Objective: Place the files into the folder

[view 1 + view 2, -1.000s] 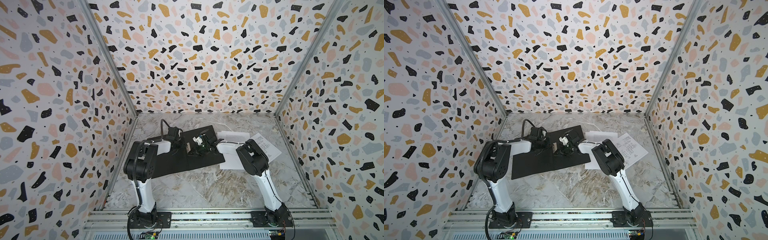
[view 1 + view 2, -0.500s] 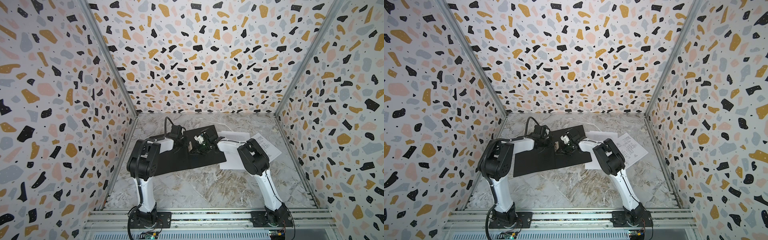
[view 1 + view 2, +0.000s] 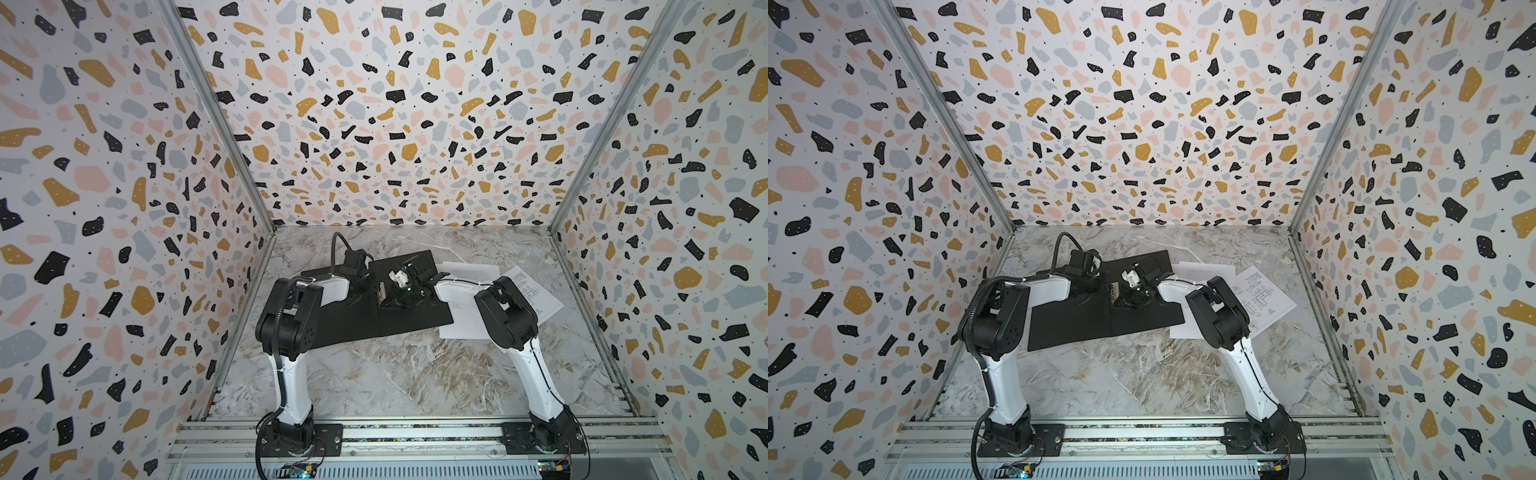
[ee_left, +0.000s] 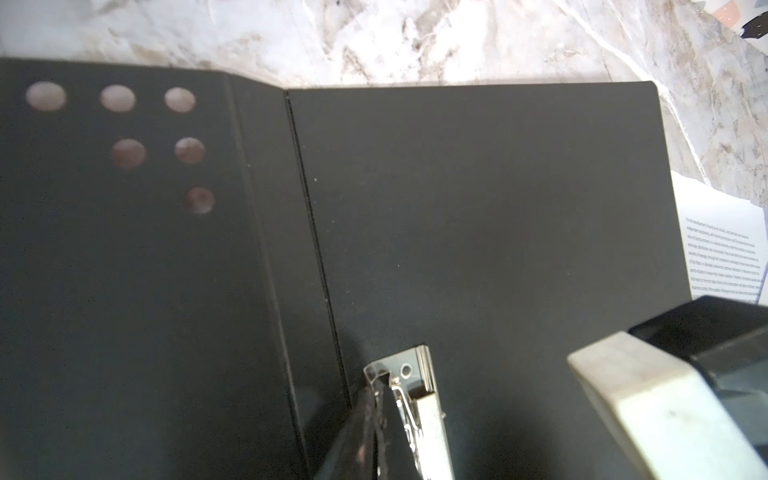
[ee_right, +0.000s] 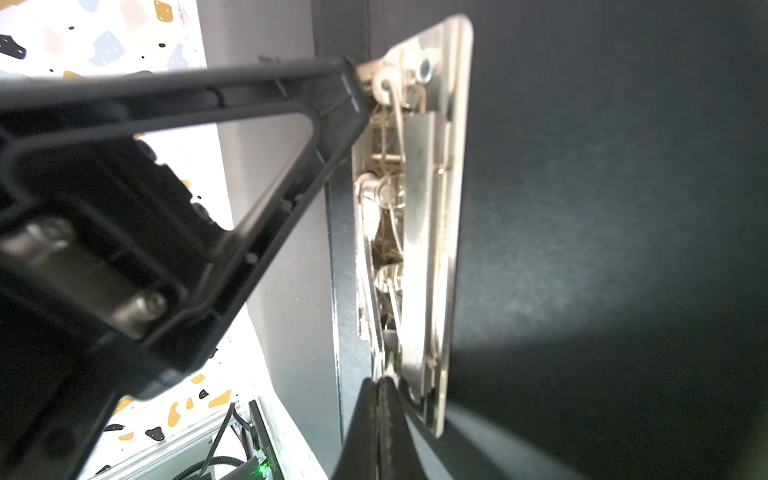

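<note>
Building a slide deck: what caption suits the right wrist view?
Shut right gripper and left gripper at opposite ends of the open black folder's metal clip.

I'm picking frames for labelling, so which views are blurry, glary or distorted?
In both top views: sharp, evenly lit, though the wide lens splays the wall rails. Left wrist view: the folder has soft punched holes, the metal clip looks crisper. Right wrist view: the left claw close to the lens is blurred; a pale light patch sits on the black folder.

The right arm (image 3: pixel 505 316) covers part of the text sheet (image 3: pixel 469 272) in both top views, its print too small to read. The left wrist view crops the folder (image 4: pixel 498 208).
</note>
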You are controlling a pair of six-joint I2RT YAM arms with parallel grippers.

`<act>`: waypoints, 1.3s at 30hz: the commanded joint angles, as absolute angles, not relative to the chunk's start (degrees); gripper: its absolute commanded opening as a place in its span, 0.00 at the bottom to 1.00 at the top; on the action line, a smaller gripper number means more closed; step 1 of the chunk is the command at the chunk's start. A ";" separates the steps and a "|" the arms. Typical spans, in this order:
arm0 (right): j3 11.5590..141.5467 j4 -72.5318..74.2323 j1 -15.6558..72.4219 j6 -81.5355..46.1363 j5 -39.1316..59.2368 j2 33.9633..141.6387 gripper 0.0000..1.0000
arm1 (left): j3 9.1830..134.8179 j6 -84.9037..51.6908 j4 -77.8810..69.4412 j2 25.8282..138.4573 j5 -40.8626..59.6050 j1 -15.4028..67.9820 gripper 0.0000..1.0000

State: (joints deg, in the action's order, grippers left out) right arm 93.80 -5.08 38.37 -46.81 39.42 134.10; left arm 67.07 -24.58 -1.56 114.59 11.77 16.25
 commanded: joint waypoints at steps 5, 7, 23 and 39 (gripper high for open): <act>88.90 -11.55 36.83 -45.72 33.15 135.12 0.00 | 64.42 -22.86 5.54 120.31 11.42 17.13 0.00; 88.43 -10.74 36.66 -45.96 33.86 134.64 0.00 | 64.53 -22.76 5.45 120.39 11.42 17.14 0.00; 87.88 -6.34 36.15 -48.26 38.44 129.63 0.00 | 64.93 -23.12 3.60 118.70 14.77 17.14 0.00; 88.39 -0.77 37.01 -51.96 41.36 126.39 0.08 | 71.02 -22.53 6.98 113.31 19.73 17.03 0.38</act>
